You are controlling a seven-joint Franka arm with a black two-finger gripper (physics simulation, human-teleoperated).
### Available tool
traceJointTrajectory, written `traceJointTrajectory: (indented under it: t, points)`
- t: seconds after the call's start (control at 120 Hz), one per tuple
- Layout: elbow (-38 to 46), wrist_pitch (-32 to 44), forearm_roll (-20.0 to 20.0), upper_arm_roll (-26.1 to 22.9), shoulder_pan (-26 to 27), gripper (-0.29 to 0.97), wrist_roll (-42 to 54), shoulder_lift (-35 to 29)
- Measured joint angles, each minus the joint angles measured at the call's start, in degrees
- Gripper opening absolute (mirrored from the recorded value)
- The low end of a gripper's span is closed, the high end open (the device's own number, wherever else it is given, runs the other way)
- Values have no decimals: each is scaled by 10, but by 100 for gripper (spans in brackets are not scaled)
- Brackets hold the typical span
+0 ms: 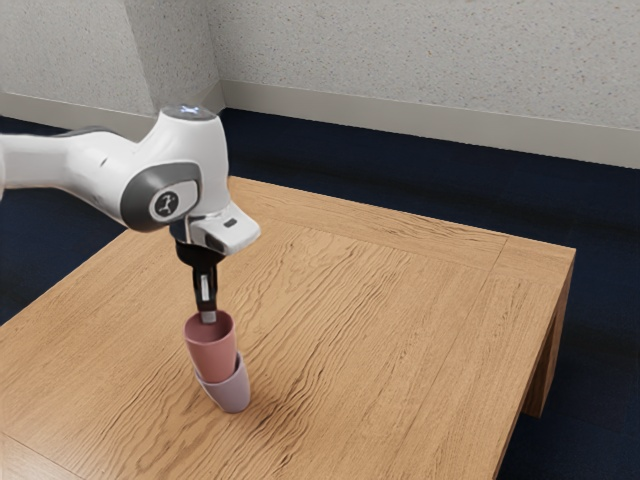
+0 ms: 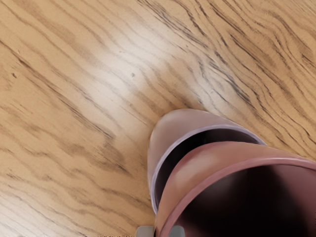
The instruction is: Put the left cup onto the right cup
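Pink cup (image 1: pixel 212 346) nested in lavender cup (image 1: pixel 231 392); judged light, rigid, slick; rim wall apparently pinched by gripper (image 1: pixel 207 316).

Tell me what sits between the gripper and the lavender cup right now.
The pink cup: in the exterior view the gripper is at its rim, and its lower part is nested inside the lavender cup. The wrist view shows that nesting too.

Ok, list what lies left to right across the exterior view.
The arm → pink cup nested in lilac cup, taken as one → bare stretch of table → table leg.
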State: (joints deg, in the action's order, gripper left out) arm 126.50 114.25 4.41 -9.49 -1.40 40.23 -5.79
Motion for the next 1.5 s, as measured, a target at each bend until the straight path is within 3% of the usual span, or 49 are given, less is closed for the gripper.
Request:
traceJointTrajectory:
  t: [0.317, 0.55, 0.767, 1.033, 1.5]
  points:
    - [6, 4, 0, 0, -9, -10, 0, 5]
    - [2, 4, -1, 0, -7, 37, 4, 6]
    - [-3, 2, -1, -1, -4, 57, 7, 5]
    - [-11, -2, -1, -1, -4, 65, 9, 1]
    - [-26, -18, -1, 0, -7, 68, 11, 0]
